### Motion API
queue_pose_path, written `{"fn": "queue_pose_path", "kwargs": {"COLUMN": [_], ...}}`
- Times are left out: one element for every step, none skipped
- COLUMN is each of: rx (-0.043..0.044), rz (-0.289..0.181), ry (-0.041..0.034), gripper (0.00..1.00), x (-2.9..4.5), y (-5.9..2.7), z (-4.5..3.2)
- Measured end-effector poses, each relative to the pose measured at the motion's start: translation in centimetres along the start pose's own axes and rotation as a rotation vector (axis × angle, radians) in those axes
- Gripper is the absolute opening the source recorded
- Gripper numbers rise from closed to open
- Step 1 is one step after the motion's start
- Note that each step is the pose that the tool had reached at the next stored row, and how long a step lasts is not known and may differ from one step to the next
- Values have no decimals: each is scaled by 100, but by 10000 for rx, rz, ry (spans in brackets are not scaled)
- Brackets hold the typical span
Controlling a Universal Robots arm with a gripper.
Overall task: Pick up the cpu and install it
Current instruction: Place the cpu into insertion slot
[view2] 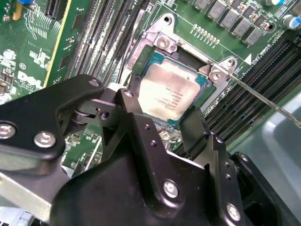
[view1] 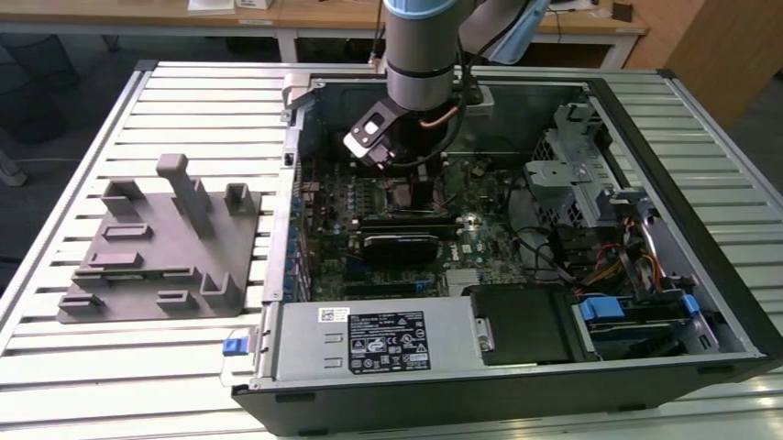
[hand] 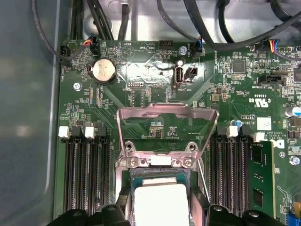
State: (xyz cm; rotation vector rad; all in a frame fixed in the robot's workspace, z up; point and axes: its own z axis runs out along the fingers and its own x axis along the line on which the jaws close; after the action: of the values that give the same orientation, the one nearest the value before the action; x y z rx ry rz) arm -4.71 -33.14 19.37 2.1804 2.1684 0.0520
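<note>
Claw (view2: 164, 109) part open around cpu (view2: 173, 87), cpu at open socket (view2: 162, 40), inside computer case (view1: 490, 390)

We see our black gripper (view2: 164, 110) low over the cpu (view2: 171, 89), which sits inside the metal-rimmed socket (view2: 162, 40) on the green motherboard (view2: 28, 56); dark memory slots (view2: 99, 42) run on both sides, a thin wire lever (view2: 263, 97) alongside

Slatted metal table (view1: 123, 385) with open computer case (view1: 465, 405) beside grey moulded holder block (view1: 147, 266).
</note>
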Motion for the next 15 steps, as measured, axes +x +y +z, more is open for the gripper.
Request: {"fn": "queue_pose_path", "kwargs": {"rx": [-1, -4, -6, -7, -7, -8, -8, -5, -5, -5, -6, -7, -8, -8, -8], "rz": [-1, -2, -1, -1, -2, -3, -3, -3, -2, -3, -3, -3, -2, 0, 8], "ry": [-2, -1, -2, 0, 0, 0, 0, -5, -4, -4, -2, -2, 0, -2, -5], "gripper": [61, 61, 61, 61, 61, 61, 59, 59, 53, 53, 53, 53, 53, 53, 53], "x": [-1, 0, 0, 0, 0, 0, 1, 2, 4, 4, 6, 7, 8, 10, 10], "y": [-12, -24, -33, -34, -34, -34, -34, -35, -35, -35, -34, -33, -33, -33, -33], "z": [-2, -2, -3, -2, -2, -2, -2, -4, -4, -4, -4, -5, -7, -8, -7]}}
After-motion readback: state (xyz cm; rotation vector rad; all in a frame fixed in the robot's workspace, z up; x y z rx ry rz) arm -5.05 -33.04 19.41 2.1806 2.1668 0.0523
